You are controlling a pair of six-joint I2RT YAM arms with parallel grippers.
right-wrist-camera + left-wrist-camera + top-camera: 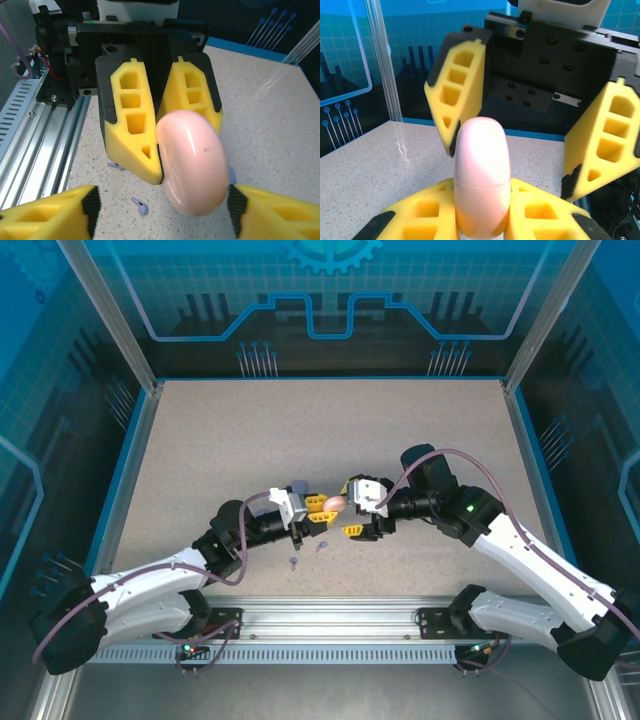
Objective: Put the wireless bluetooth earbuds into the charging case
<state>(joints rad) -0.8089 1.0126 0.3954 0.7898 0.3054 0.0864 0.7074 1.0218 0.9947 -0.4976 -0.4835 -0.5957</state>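
The pink charging case [482, 170], a smooth, glossy, rounded shell with a fine seam across it, is clamped upright in the closed jaws of the left gripper [316, 508]. It is held above the bench [300, 430], roughly over its middle. The right gripper [352, 508] faces it with jaws spread, one yellow finger on each side of the case. A lavender stemmed earbud [140, 206] lies on the bench beneath the case, and a second earbud [115, 165] lies near it.
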